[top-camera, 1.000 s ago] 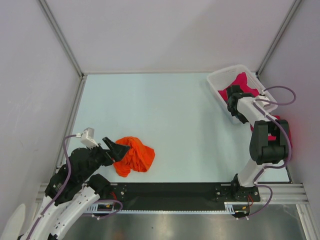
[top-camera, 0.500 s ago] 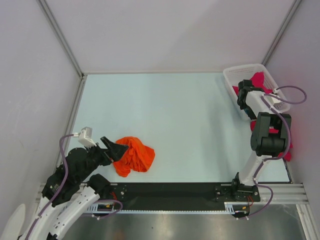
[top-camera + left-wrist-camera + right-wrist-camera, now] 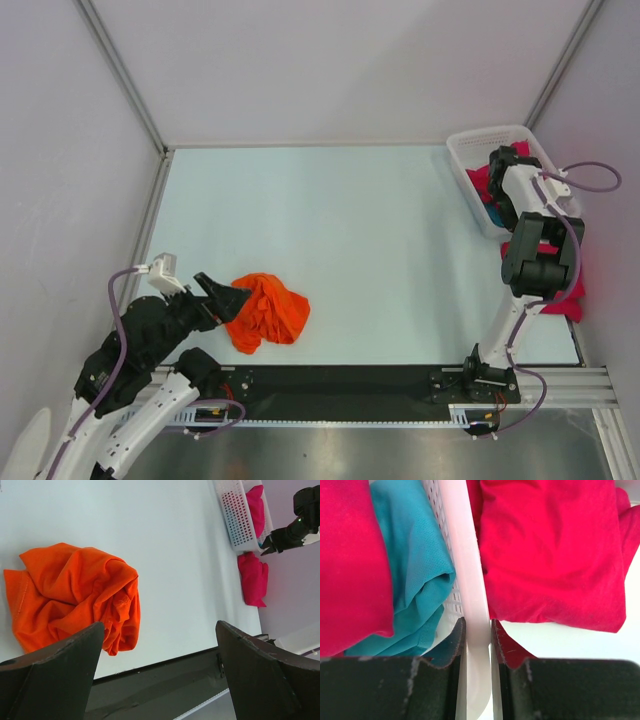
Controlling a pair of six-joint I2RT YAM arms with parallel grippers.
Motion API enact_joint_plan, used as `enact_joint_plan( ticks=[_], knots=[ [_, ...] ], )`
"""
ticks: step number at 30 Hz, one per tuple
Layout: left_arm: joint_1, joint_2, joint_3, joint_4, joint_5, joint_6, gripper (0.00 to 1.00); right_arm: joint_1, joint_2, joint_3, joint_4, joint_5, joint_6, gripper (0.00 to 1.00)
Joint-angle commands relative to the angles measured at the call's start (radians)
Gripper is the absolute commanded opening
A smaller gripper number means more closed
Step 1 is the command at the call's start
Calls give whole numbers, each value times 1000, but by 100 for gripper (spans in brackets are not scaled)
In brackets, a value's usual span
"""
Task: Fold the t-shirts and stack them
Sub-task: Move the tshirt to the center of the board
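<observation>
Far left first: the left gripper [image 3: 230,298] hangs high over the table [image 3: 350,230] with its jaws spread wide and nothing between them. The orange shirt [image 3: 268,312] is just beside it, right off the fingertips toward the middle of the table. It's a crumpled heap, so there's no real long axis to line up on. In the left wrist view the heap sits off-centre, more in front of one finger than in the gap. My guess is the jaws need to slide sideways over it before closing. This arm is by far the nearer one to it.

Over on the right it's a different story. The right gripper [image 3: 477,630] is pinched onto the rim of the white basket [image 3: 462,555], one finger inside and one outside, so it's gripping plastic, not cloth. Inside the basket are the teal shirt [image 3: 412,575] and a magenta shirt [image 3: 350,565]. The second magenta shirt [image 3: 550,555] lies outside on the table against the basket wall. All three are well apart from the orange one.
</observation>
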Motion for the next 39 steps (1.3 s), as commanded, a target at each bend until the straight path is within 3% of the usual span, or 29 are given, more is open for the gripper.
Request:
enact_joint_plan(
  ticks=[1, 8, 17, 26, 30, 34, 35, 39],
  knots=[
    [-2, 20, 38, -1, -2, 27, 98, -93, 125, 62, 113, 0, 17, 0],
    [-2, 28, 75, -31, -32, 33, 98, -93, 234, 210, 85, 2, 7, 0],
    [-2, 77, 58, -8, -18, 30, 98, -69, 308, 234, 91, -33, 29, 0],
    [-2, 80, 42, 1, -18, 35, 98, -29, 170, 101, 332, -48, -198, 0],
    [-2, 74, 26, 15, -1, 30, 98, 52, 98, 110, 392, 68, -301, 0],
    [-2, 68, 26, 18, 2, 32, 98, 135, 50, 144, 501, 131, -449, 14],
    [-2, 65, 28, 18, 4, 32, 98, 154, 46, 142, 525, 136, -517, 26],
    [-2, 50, 29, 18, 7, 32, 98, 244, 33, 133, 642, 136, -644, 49]
  ],
)
